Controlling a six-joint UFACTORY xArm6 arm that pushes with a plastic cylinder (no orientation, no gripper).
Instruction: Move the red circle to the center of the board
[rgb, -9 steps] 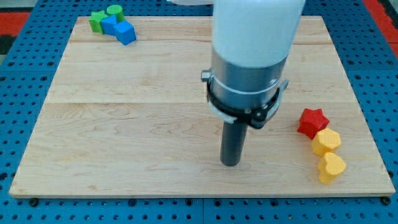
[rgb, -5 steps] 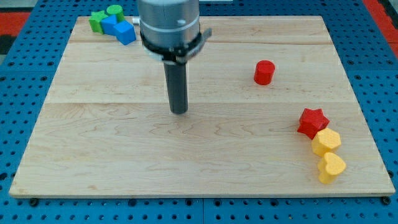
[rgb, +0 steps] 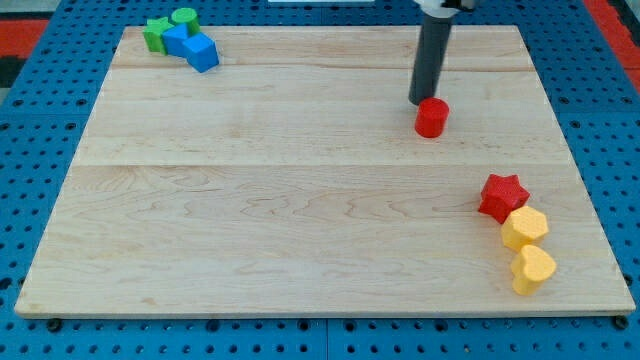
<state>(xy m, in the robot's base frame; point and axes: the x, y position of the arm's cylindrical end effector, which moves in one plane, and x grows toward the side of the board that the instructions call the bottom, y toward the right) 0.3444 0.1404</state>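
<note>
My tip (rgb: 423, 101) of the dark rod, which grasps nothing, touches the top-left edge of the small red circle block (rgb: 431, 118), right of the pale wooden board's (rgb: 250, 200) center. Pushing begins; next, shove leftward and down.

A lab bench, set up for robot trials. Shown by the blue pegboard (rgb: 40, 150) under everything, drilled with a regular grid of holes like a test-rig base. On top, a pale wooden board (rgb: 250, 200) laid flat as a work surface. Scattered on it, small plastic toy-like blocks in bright colours: red circle (rgb: 431, 117), red star (rgb: 502, 196), two yellow blocks (rgb: 525, 228) (rgb: 533, 268) near the view's right edge, green and blue blocks (rgb: 183, 38) bunched at the view's top left. Dark rod coming down from the view's top, my tip (rgb: 421, 101) just beside the red circle. Nothing homely anywhere.
</note>
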